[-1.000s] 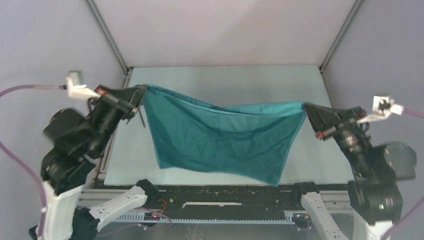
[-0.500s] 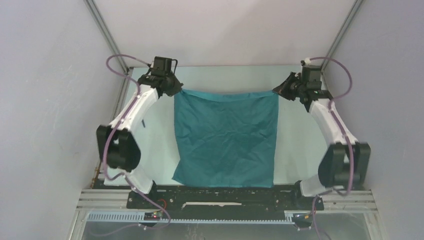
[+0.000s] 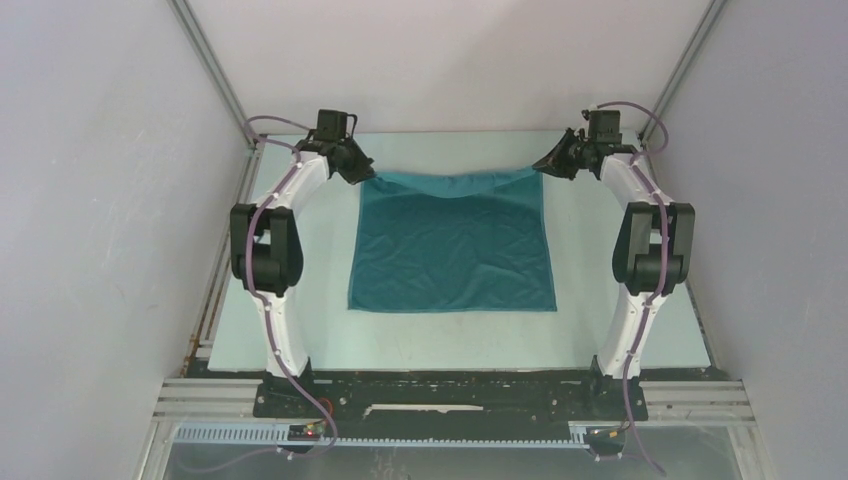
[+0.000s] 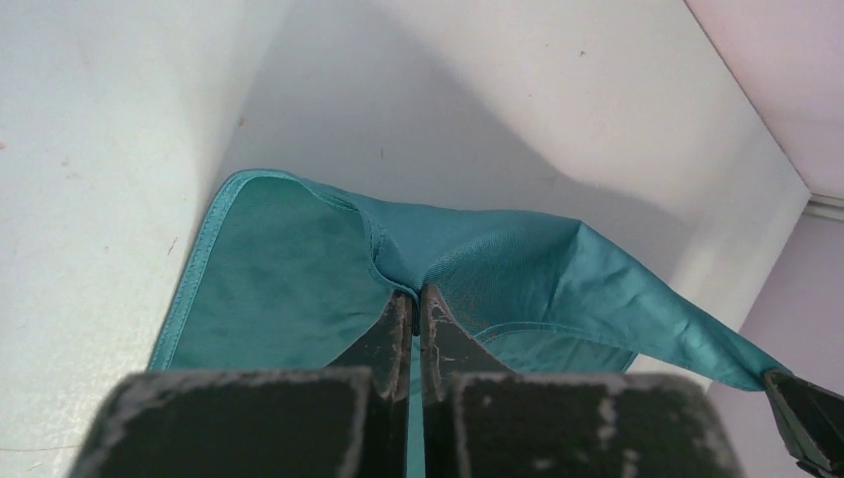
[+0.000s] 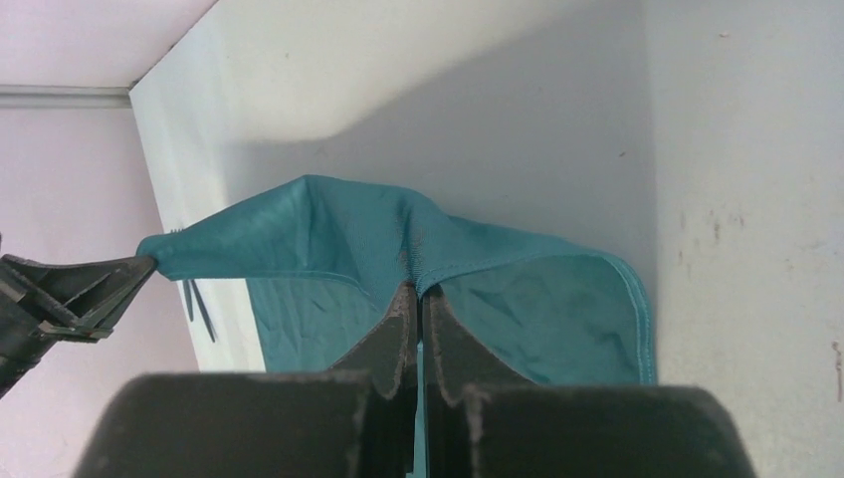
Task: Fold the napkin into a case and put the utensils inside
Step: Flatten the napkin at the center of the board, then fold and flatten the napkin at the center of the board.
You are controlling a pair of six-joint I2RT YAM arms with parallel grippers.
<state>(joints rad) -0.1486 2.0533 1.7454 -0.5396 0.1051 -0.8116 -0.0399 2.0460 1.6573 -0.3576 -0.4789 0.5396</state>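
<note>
The teal napkin (image 3: 452, 245) lies spread as one square in the middle of the table, with its far edge lifted slightly. My left gripper (image 3: 368, 176) is shut on the far left corner, the cloth (image 4: 284, 284) pinched at the tips (image 4: 416, 291). My right gripper (image 3: 541, 167) is shut on the far right corner, the fabric (image 5: 542, 304) bunched at its tips (image 5: 416, 289). No case is in view. Thin dark strips (image 5: 199, 311) on the table past the cloth may be the utensils; I cannot tell.
Both arms reach far out along the table's (image 3: 450, 340) sides. Enclosure walls and metal posts (image 3: 215, 75) stand close behind the grippers. The other gripper shows at the edge of each wrist view.
The napkin hung stretched in the air near the front; both arms swung it to the far side and it now lies flat, slid farther back. Both grips held.
</note>
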